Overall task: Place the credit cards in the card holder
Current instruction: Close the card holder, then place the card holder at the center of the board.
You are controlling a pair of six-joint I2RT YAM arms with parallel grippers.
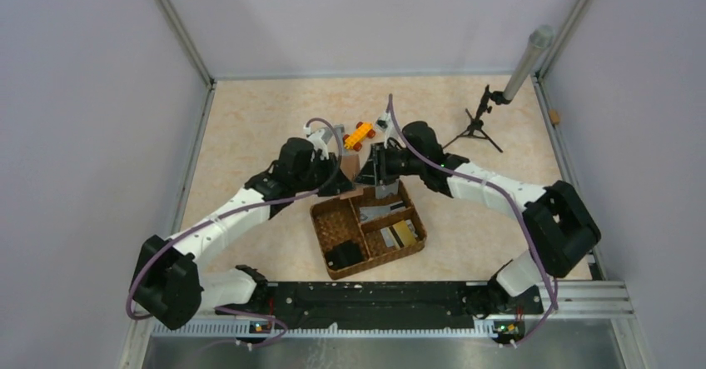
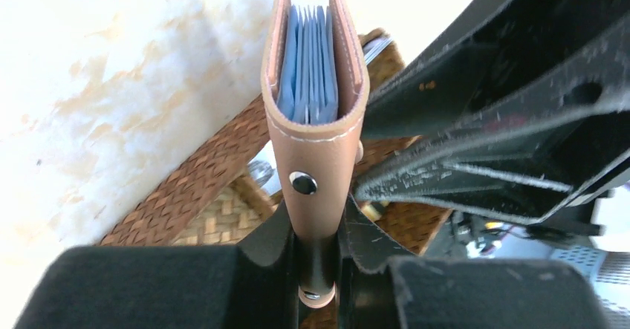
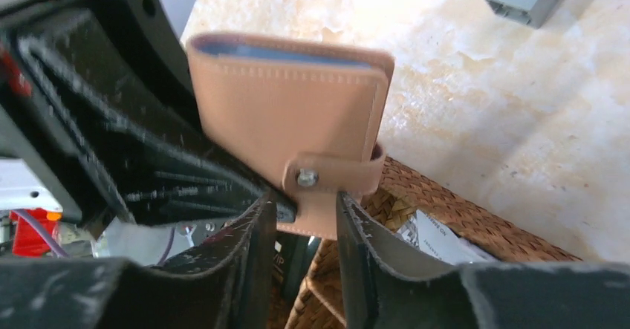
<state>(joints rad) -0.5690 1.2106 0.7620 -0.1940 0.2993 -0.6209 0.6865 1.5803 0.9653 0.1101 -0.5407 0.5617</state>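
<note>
Left pincer (image 2: 316,251) closed narrow on the lower edge of the card holder (image 2: 316,143), holding it upright at centre of the left wrist view, mouth up, blue pockets fanned. Right pincer (image 3: 304,225) part open, fingers flanking the snap strap (image 3: 334,174) at lower centre; no firm grip visible. Holder judged light and leather-soft, and its walls would likely pinch shut if squeezed high. Best held low, leaving the mouth free. Loose credit cards (image 1: 398,234) lie in the right compartments of the woven basket (image 1: 321,242), lower centre of the overhead view. They look thin, stiff and slick, lying flat, so take them by an edge. Black block (image 1: 345,255) sits in the basket's lower-left compartment; walls and dividers crowd the reach. Orange toy (image 1: 359,135) and tripod (image 1: 476,127) stand on the bench (image 1: 250,136), upper centre and upper right, apart.
</note>
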